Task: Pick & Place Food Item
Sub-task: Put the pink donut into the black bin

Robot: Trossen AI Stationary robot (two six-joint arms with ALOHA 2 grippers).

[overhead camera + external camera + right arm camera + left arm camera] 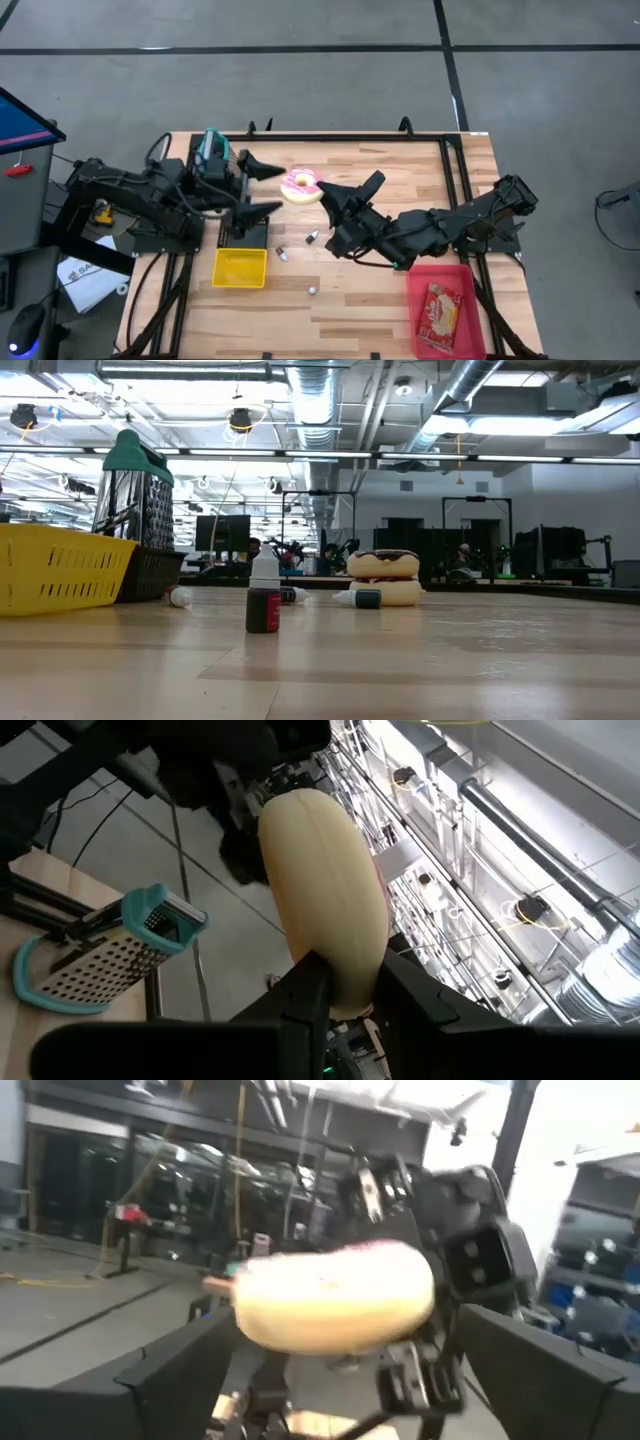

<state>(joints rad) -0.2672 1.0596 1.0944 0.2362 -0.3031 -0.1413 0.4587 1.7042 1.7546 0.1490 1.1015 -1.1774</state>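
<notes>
A pink-frosted donut with a cream underside hangs in the air above the table's far middle. My right gripper is shut on it, reaching in from the table's right. My left gripper is open at the donut's left. Its two fingers stand wide apart on either side of the donut and touch nothing. The low view shows neither gripper. My right gripper pinches the donut's ring at its right-hand edge between its two fingers, one on the frosted face and one on the cream underside. The fingers come in about level from the table's right. The donut is lifted clear, frosting facing up.
A yellow basket stands at the near left and a red bin holding a packaged snack at the near right. A teal-handled grater lies far left. Small bottles are scattered mid-table. In the low view, a donut-like item rests on the table.
</notes>
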